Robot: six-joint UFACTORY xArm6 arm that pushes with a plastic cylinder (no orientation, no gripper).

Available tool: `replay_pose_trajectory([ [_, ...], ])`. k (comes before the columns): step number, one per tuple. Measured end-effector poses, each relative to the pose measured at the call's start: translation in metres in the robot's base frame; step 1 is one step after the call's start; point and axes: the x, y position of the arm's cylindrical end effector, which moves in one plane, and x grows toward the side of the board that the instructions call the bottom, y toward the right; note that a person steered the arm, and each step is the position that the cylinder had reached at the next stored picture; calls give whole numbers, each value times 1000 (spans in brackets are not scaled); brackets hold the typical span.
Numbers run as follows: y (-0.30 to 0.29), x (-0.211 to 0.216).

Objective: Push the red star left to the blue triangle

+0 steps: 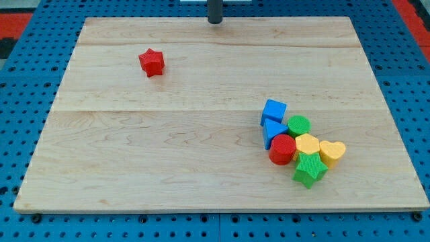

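Observation:
The red star (pixel 152 62) lies alone on the wooden board at the view's upper left. The blue triangle (pixel 272 129) sits in a cluster at the view's lower right, far to the right of the star and below it. My tip (pixel 214 21) is at the view's top edge, near the board's far rim. It is right of and above the red star, well apart from it, and far above the cluster.
The cluster around the blue triangle holds a blue cube (pixel 273 110), a green cylinder (pixel 298 125), a red cylinder (pixel 283 149), a yellow block (pixel 307 144), a yellow heart (pixel 332 151) and a green star (pixel 310 168). The board (pixel 168 148) rests on a blue pegboard surface.

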Motion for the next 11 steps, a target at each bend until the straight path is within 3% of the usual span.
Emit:
replay_pose_trajectory([
  [1, -28, 2],
  [2, -141, 15],
  [3, -227, 62],
  [4, -206, 98],
  [5, -117, 111],
  [6, -84, 162],
  [7, -72, 185],
  [8, -119, 193],
  [10, -74, 271],
  [11, 10, 292],
])
